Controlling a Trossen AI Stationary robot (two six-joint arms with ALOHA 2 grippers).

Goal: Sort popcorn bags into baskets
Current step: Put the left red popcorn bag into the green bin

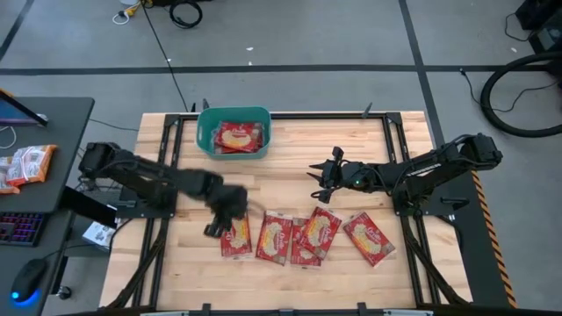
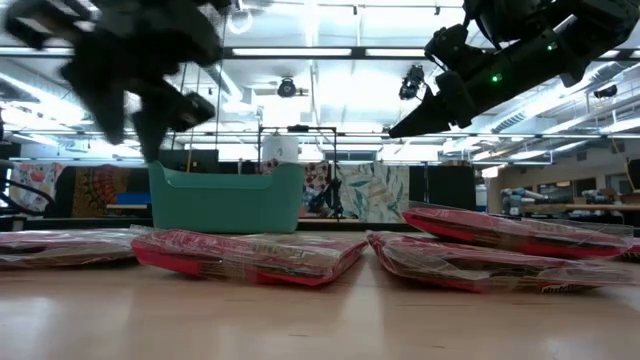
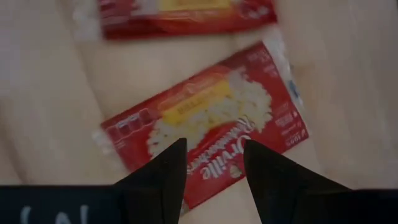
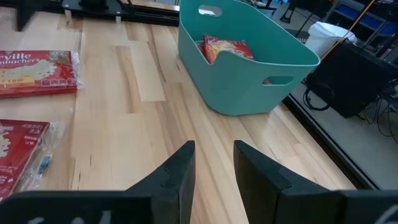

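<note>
The left gripper is hovering with fingers parted and empty over the leftmost popcorn bag, seemingly lining up a grasp, while the right gripper, also parted, is waiting mid-table near the teal basket.

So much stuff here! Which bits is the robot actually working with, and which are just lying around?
Part of the job:
- popcorn bags in a row on the table
- teal basket, bags already inside
- left pincer, open above the leftmost bag
- right pincer, open, empty, mid-table

Just lying about:
- snack packets, keyboard and mouse on the side desk
- floor cables
</note>
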